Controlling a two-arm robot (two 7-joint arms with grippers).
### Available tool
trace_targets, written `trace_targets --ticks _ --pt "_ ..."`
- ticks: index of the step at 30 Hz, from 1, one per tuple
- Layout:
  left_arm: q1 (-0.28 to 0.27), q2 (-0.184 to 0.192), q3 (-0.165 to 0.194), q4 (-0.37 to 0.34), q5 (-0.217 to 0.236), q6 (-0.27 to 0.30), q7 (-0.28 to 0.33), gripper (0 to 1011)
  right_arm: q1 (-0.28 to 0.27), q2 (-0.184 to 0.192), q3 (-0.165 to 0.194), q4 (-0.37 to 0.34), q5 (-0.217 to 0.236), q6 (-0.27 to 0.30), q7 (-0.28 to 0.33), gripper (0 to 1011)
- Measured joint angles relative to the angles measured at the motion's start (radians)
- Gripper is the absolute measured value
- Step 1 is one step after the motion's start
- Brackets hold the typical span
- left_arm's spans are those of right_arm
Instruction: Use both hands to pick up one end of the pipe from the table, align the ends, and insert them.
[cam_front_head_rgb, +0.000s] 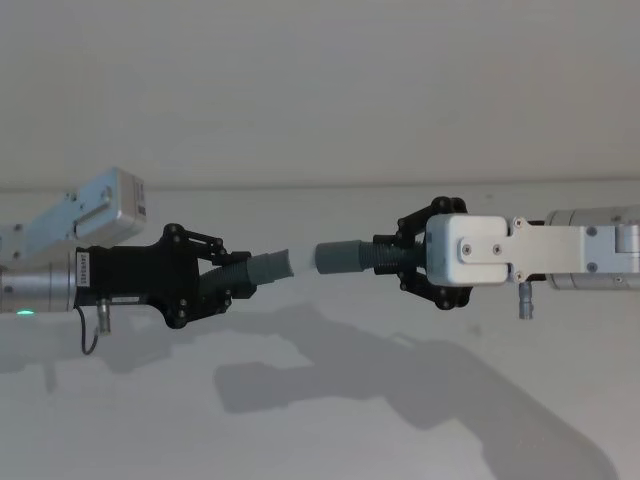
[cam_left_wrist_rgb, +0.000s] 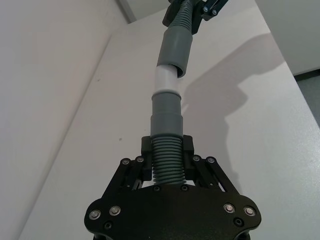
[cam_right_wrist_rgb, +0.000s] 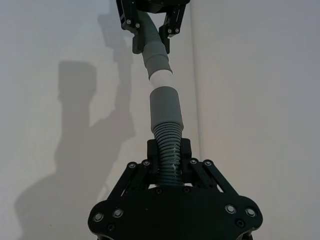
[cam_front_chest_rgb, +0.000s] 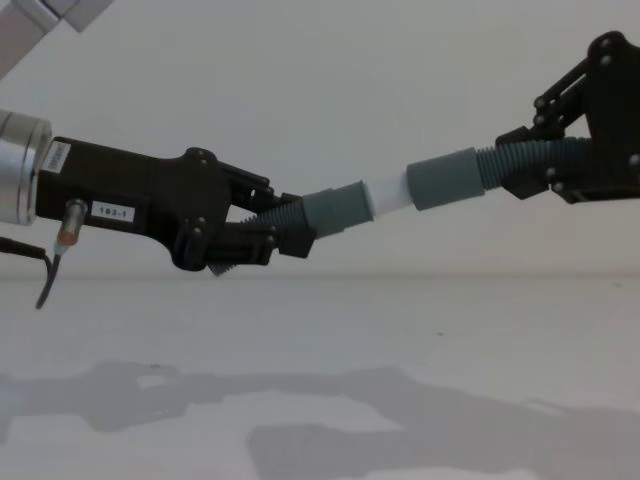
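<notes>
Both hose pcs held in air above table (cam_front_chest_rgb: 320, 350). Left gripper (cam_front_chest_rgb: 262, 225) clamped on corrugated part; its cuff w/ white plug tip (cam_front_chest_rgb: 388, 200) projects fwd. Right gripper (cam_front_chest_rgb: 520, 170) clamped on corrugated part behind socket cuff (cam_front_chest_rgb: 445, 178). Tip at socket mouth; insertion depth cannot tell.

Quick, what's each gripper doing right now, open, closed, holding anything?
Left gripper: closed on the white-tipped pipe piece.
Right gripper: closed on the socket pipe piece.

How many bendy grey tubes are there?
2. One dark grey corrugated hose piece with a white tip is in the left hand; the other is in the right hand.
</notes>
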Motion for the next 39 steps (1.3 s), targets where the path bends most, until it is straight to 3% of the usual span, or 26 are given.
trace_targets --ticks 39 --pt "0.0 0.0 0.0 0.0 0.0 0.0 0.0 306 0.006 0.002 0.008 -0.001 0.011 0.013 -0.001 223"
